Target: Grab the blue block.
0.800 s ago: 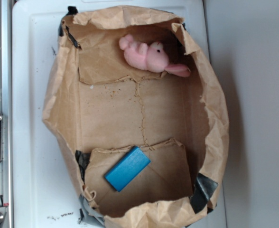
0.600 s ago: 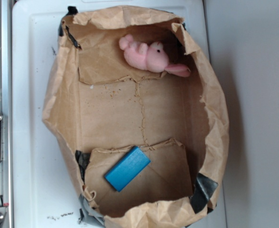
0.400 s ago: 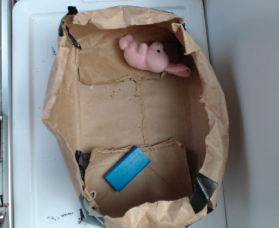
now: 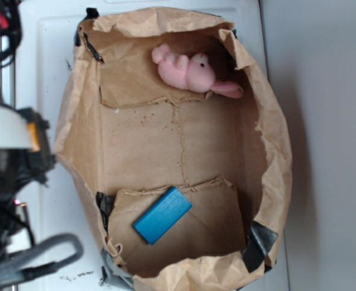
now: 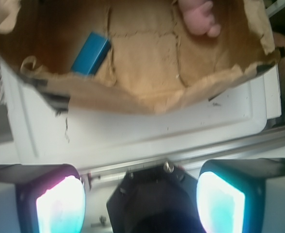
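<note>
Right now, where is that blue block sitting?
In the exterior view the blue block lies flat inside the open paper bag, at its lower end near the left wall, far from the pink plush toy at the opposite end.

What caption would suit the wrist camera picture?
Open gripper waits outside a torn paper bag holding a blue block and pink plush toy.

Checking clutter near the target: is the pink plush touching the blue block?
No: in the exterior view the pink plush lies at the far end of the paper bag, well apart from the blue block.
</note>
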Robot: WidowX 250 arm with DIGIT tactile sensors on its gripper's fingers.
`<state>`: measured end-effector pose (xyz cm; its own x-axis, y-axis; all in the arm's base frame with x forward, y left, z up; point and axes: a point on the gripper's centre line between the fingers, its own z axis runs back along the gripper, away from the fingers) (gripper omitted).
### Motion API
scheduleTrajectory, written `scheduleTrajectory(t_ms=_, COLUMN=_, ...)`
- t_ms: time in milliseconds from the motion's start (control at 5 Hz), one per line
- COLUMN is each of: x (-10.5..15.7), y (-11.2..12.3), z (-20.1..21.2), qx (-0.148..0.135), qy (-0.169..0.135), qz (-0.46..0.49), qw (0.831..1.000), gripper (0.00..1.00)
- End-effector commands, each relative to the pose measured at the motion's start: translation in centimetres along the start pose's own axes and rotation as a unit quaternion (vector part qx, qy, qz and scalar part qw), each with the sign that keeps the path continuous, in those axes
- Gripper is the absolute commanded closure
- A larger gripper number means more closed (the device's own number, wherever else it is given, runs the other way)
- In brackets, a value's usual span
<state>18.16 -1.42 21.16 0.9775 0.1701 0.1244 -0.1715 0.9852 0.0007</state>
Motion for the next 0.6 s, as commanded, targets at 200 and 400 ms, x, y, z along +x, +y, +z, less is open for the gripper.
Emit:
scheduleTrajectory(t_ms=200, x=5.8, y=-0.7, z=-2.7, qx=-0.035, qy=-0.063, qz=0.167, qw=0.983, gripper=0.0)
scheduleTrajectory(t_ms=400, x=7.0, y=0.4, z=-4.3, qx=-0.048, qy=-0.052, qz=0.187, qw=0.98, gripper=0.0)
